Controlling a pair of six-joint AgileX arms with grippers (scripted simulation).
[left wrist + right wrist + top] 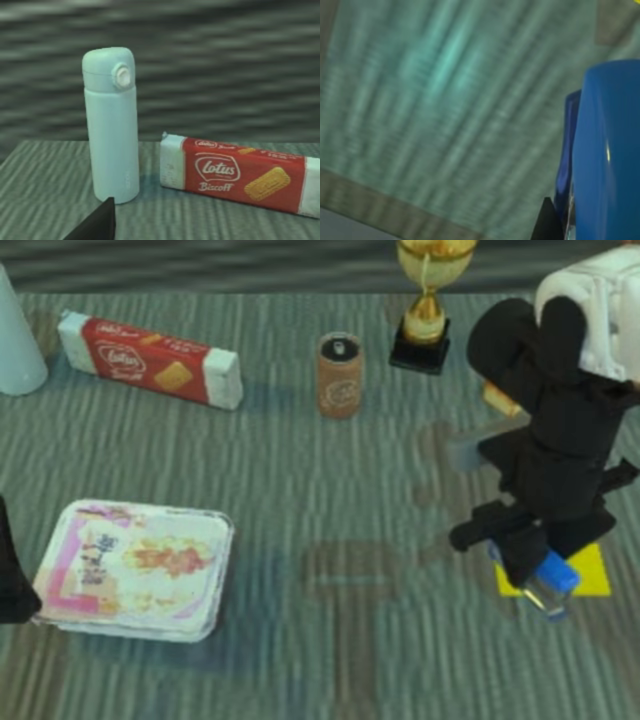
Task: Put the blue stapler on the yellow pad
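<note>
The blue stapler (556, 573) shows just below my right gripper (532, 562), its silvery tip pointing toward the table's front edge. It lies over the left part of the yellow pad (592, 576), near the right side of the table. In the right wrist view the blue stapler (607, 150) fills one side, with a black fingertip (546, 222) pressed against it, so the gripper looks shut on it. Whether the stapler touches the pad is hidden by the arm. My left gripper (8, 575) is parked at the table's left edge, open, with one finger (95, 225) showing.
A pale bottle (15, 340) and a red biscuit pack (150, 358) lie at the back left. A brown can (340, 375) and a gold trophy (428, 300) stand at the back middle. A white food box (135, 565) sits front left.
</note>
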